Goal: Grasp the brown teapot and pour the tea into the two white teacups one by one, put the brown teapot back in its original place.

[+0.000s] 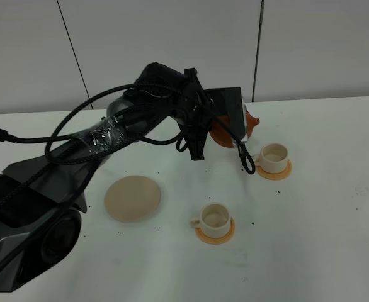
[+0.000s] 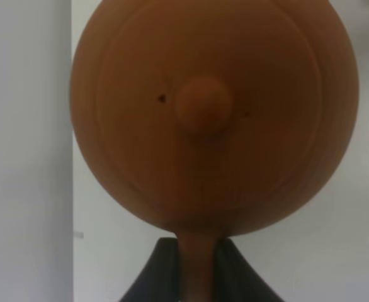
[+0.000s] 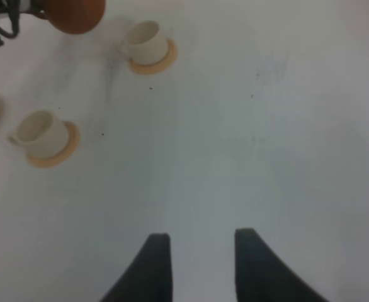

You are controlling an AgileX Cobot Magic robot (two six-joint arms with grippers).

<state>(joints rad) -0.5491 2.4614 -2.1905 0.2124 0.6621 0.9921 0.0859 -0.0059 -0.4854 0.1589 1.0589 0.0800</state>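
Left wrist: found the brown teapot [image 2: 216, 113] filling the view from above, lid knob [image 2: 202, 107] central, loop handle clenched between the fingers [image 2: 156, 277] of the left gripper [image 2: 196, 267]. Judged fired clay: rigid, brittle, smooth, heavier if filled. Rated the handle the proper hold, the lid liable to slip when tipped. Exterior high: saw the teapot carried clear of the tabletop [image 1: 317, 245], near the farther white teacup [image 1: 274, 156]; nearer white teacup [image 1: 215, 216] and bare beige saucer [image 1: 133, 197] well apart. Noted a flat white surface with dark specks, plain wall panels behind. Right wrist: recorded the right gripper [image 3: 200, 264] released, empty, over bare tabletop; ample room.
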